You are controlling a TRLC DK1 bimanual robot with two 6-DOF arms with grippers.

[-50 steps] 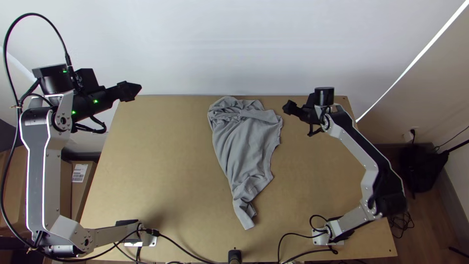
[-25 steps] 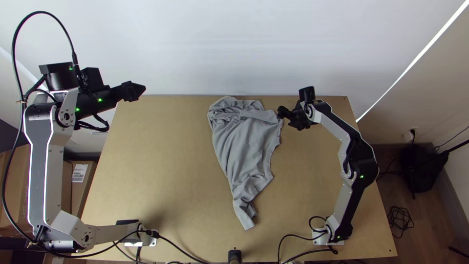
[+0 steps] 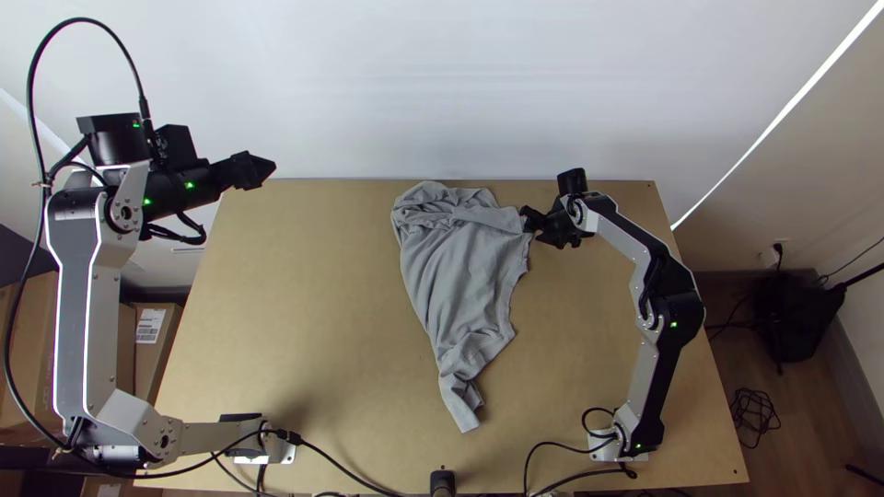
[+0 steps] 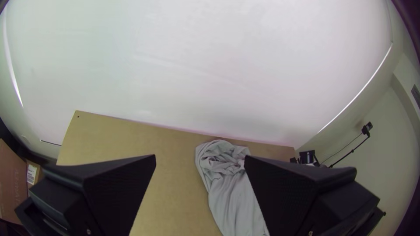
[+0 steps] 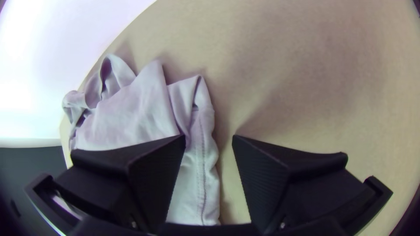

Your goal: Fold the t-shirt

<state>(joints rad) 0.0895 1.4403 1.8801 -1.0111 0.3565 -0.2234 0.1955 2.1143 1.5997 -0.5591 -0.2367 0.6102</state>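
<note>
The grey t-shirt (image 3: 465, 276) lies wrinkled on the table, bunched at the far end and narrowing to a sleeve-like tip towards the near edge. At its far right edge is my right gripper (image 3: 527, 217). In the right wrist view this gripper (image 5: 209, 137) is open, one finger over the t-shirt (image 5: 131, 113), the other over bare table, with the stitched hem between them. My left gripper (image 3: 269, 171) stays off the cloth, near the table's far left corner. The left wrist view has that gripper (image 4: 200, 159) open, with the bunched end of the t-shirt (image 4: 236, 196) beyond it.
Bare wood of the table (image 3: 295, 304) stretches left of the cloth, and more lies to its right. A white wall (image 3: 414, 83) rises behind the far edge. Black cables (image 3: 341, 474) run along the near edge, and cardboard boxes (image 3: 152, 340) stand at the left.
My right gripper has moved left and slightly nearer, from beside the cloth to its far right edge. My left gripper has shifted slightly right. The t-shirt lies as before.
</note>
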